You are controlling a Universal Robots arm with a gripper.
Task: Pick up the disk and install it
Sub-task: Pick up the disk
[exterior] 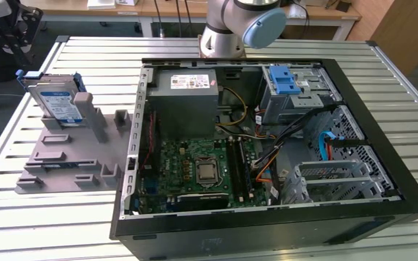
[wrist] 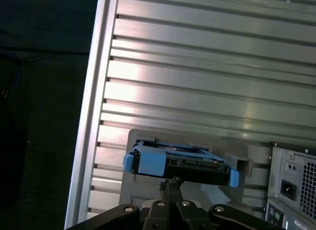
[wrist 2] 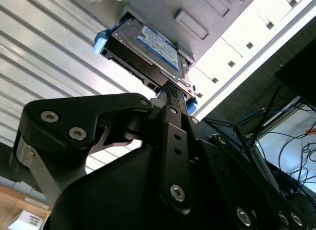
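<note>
Spread the pressed-together pincer [wrist: 170, 182], centre squarely over the disk [wrist: 180, 163] standing on edge in the grey rack [exterior: 63, 163], then lower straight.

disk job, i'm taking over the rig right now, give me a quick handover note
Gripper: shut, holding nothing, hanging close to the disk but apart from it.
Disk: upright in the grey holder on the slatted table, on the exterior view's left of the open computer case.
Done: nothing that shows; the disk is not yet picked up.
Left: the pick-up and the install.
</note>
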